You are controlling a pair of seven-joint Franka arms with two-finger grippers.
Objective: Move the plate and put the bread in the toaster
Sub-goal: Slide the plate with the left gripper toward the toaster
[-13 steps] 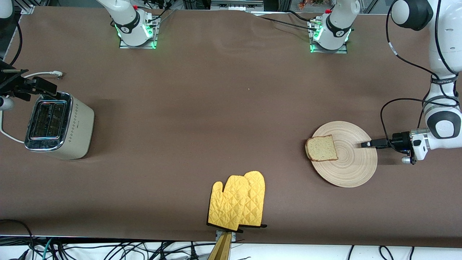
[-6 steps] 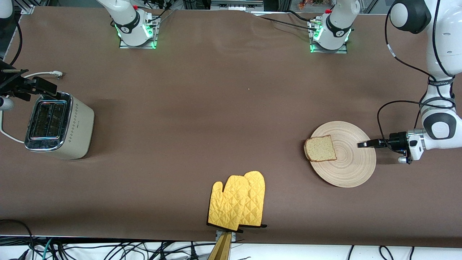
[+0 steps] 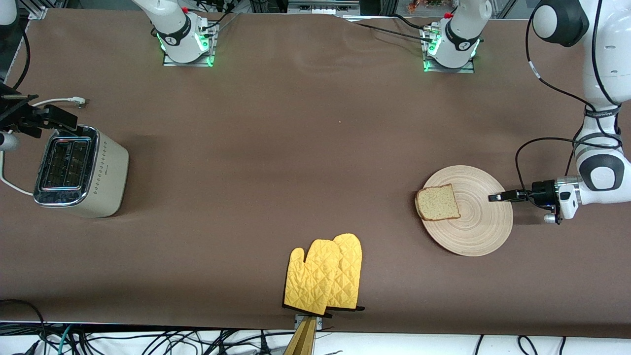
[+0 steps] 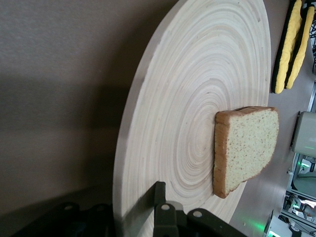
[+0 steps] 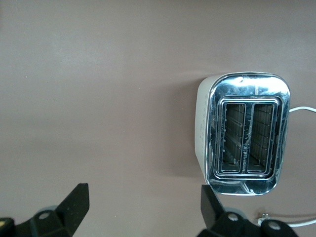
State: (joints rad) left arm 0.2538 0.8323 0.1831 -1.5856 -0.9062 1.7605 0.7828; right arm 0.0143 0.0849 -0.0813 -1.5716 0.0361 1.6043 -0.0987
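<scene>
The round wooden plate (image 3: 480, 227) lies at the left arm's end of the table, and the bread (image 3: 438, 202) rests on its edge toward the toaster. My left gripper (image 3: 494, 197) is shut on the plate's rim, on the side away from the bread. In the left wrist view, one finger (image 4: 159, 197) presses on top of the plate (image 4: 197, 89), with the bread (image 4: 247, 148) farther in; the lower finger is hidden under the rim. The cream toaster (image 3: 79, 170) stands at the right arm's end. My right gripper (image 3: 49, 118) hovers open high above it, and the right wrist view shows the toaster's two empty slots (image 5: 244, 136) below.
A pair of yellow oven mitts (image 3: 323, 276) lies near the table's front edge, midway along it. The toaster's white cord (image 3: 59, 101) trails across the table beside the right gripper. Bare brown tabletop stretches between the toaster and the plate.
My left gripper has slid in over the plate's rim and shut on it. The plate and bread have shifted very slightly. The right arm has not moved.
</scene>
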